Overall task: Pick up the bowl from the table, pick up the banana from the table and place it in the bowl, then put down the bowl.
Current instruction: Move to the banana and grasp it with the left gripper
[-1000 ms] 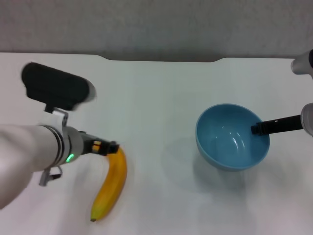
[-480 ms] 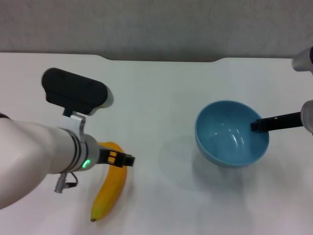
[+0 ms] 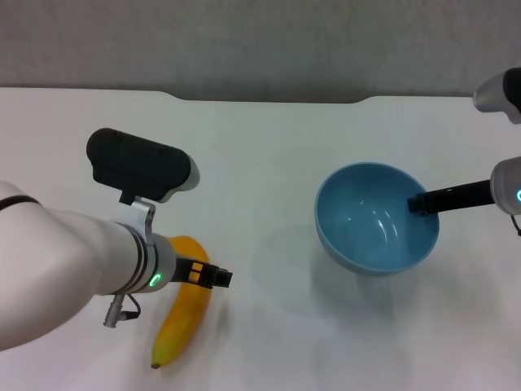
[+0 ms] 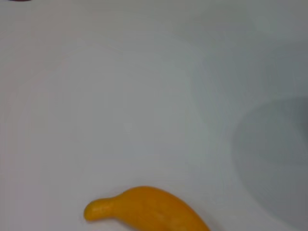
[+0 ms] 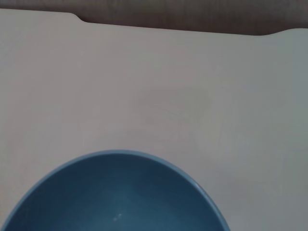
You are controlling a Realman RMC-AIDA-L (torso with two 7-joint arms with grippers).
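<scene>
No writing or brand mark can be read on anything; the only markings are a small green light on the left arm's wrist and a small cyan one on the right arm's. In the head view the right gripper grips the rim of the bowl at the bowl's right side, one dark finger lying inside it, while the left gripper hangs over the upper part of the banana, which lies on the table and runs back and down beneath that arm; how far its fingers are parted cannot be told. The left wrist view alone shows the banana's blunt end and a grey shadow on bare tabletop, and the right wrist view alone shows the bowl's glossy inside up close, with the table's notched far edge beyond it.
</scene>
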